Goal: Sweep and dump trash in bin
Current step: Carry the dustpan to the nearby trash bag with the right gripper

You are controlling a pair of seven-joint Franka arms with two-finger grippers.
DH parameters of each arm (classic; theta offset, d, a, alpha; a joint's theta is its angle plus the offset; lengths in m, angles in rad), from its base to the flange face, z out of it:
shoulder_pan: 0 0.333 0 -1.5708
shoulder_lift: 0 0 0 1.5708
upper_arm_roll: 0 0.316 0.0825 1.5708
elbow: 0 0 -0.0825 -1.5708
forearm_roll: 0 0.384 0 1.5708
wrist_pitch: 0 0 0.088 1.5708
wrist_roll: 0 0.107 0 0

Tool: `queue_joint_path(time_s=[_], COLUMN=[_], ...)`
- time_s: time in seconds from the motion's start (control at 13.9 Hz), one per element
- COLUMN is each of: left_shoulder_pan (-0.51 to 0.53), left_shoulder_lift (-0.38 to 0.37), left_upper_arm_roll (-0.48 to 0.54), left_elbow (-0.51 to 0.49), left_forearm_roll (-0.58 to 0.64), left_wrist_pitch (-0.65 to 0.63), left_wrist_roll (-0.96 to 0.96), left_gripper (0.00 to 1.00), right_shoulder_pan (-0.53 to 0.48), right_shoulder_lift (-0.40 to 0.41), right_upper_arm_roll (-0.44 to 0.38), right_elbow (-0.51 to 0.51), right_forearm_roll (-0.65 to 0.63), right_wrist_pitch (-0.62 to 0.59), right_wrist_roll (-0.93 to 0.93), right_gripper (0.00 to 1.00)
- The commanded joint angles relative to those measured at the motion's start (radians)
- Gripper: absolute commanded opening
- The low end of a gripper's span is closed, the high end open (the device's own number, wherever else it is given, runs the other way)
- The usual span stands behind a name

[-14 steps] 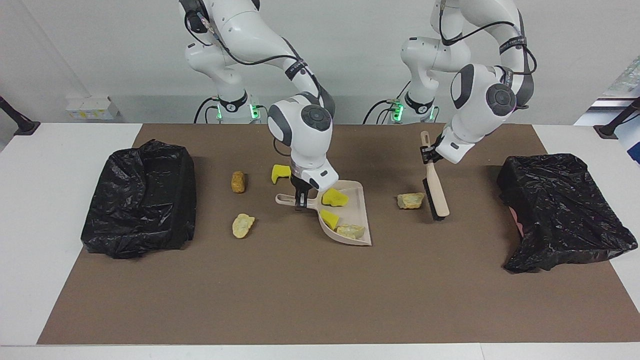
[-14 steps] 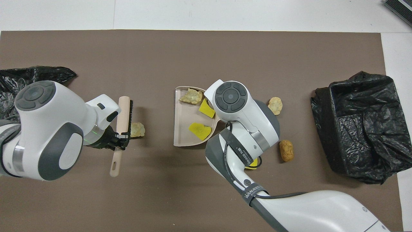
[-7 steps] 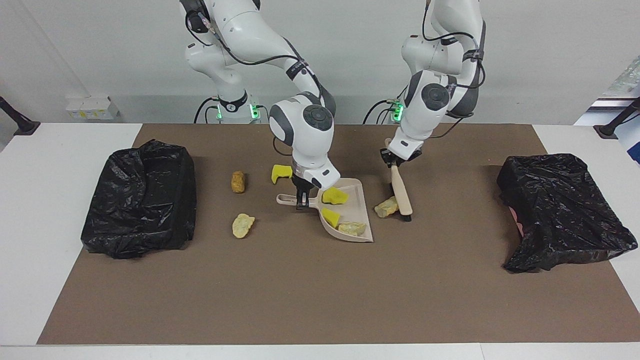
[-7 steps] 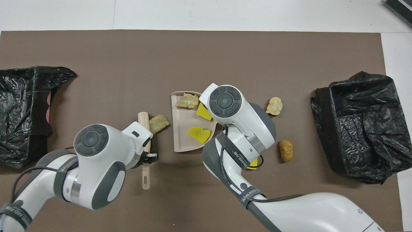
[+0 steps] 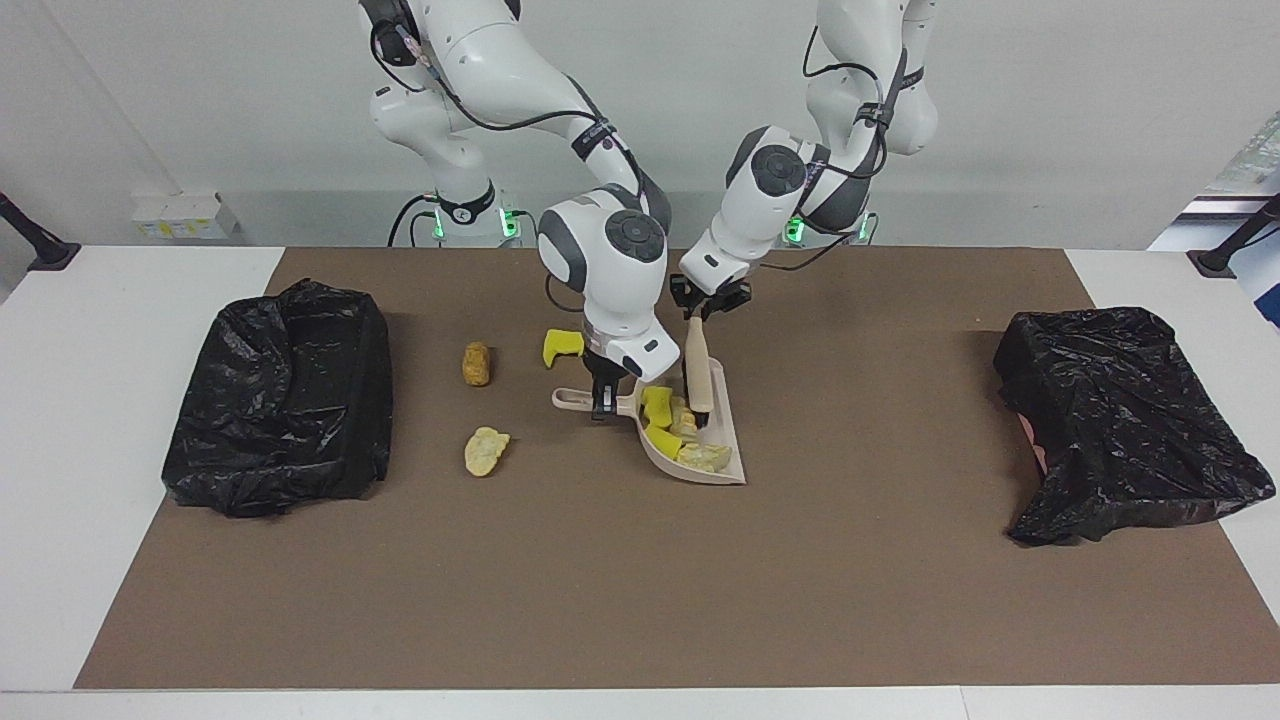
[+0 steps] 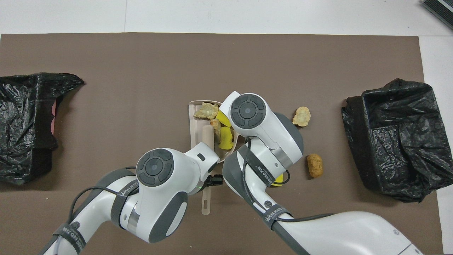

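Trash pieces, four of them (image 5: 683, 436), lie heaped in the beige dustpan (image 5: 722, 455) at mid-table: two yellow sponge chunks and two pale crusty lumps. Three more lie on the brown mat toward the right arm's end: a yellow chunk (image 5: 562, 345) nearer the robots, a golden-brown lump (image 5: 476, 363), and a pale lump (image 5: 485, 450) farther out. The right gripper (image 5: 602, 408) is clenched on the dustpan's handle. The left gripper (image 5: 708, 305) clamps the brush (image 5: 697, 372), whose head rests inside the pan against the heap. Wrist bands read "WANJEED". Black-bagged bins (image 5: 281, 395) (image 5: 1122, 420) stand at either end.
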Motion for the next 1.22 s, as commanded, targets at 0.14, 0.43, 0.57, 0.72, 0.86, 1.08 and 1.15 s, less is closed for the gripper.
queue_joint_path(time_s=[0.14, 0.43, 0.57, 0.72, 0.86, 1.08, 1.15], left_shoulder_pan=[0.080, 0.158, 0.160, 0.148, 0.119, 0.024, -0.018], left_shoulder_lift=[0.013, -0.044, -0.077, -0.107, -0.128, -0.199, -0.229], left_upper_arm_roll=[0.026, 0.028, 0.028, 0.026, -0.004, -0.020, -0.020], left_elbow=[0.025, 0.030, 0.021, 0.005, -0.016, -0.106, -0.148], left_forearm_roll=[-0.007, 0.112, 0.129, 0.131, 0.131, 0.131, 0.131], left_wrist_pitch=[-0.085, -0.194, -0.238, -0.268, -0.275, -0.216, -0.184], left_wrist_roll=[0.014, 0.008, 0.001, -0.013, -0.103, -0.201, -0.256], left_gripper=[0.00, 0.00, 0.00, 0.00, 0.00, 0.00, 0.00], right_shoulder_pan=[-0.021, -0.053, -0.080, -0.111, -0.160, -0.247, -0.287], right_shoulder_lift=[0.000, -0.016, -0.034, -0.063, -0.106, -0.163, -0.181], right_upper_arm_roll=[0.008, 0.006, 0.008, 0.008, 0.008, 0.008, 0.008], right_elbow=[0.002, 0.008, 0.015, 0.014, 0.006, 0.005, 0.005], right_forearm_roll=[-0.004, 0.064, 0.073, 0.084, 0.119, 0.121, 0.128], right_wrist_pitch=[0.014, 0.021, 0.018, 0.001, -0.015, -0.070, -0.096], right_wrist_roll=[0.012, -0.006, -0.012, -0.017, -0.025, -0.158, -0.210], right_gripper=[0.00, 0.00, 0.00, 0.00, 0.00, 0.00, 0.00])
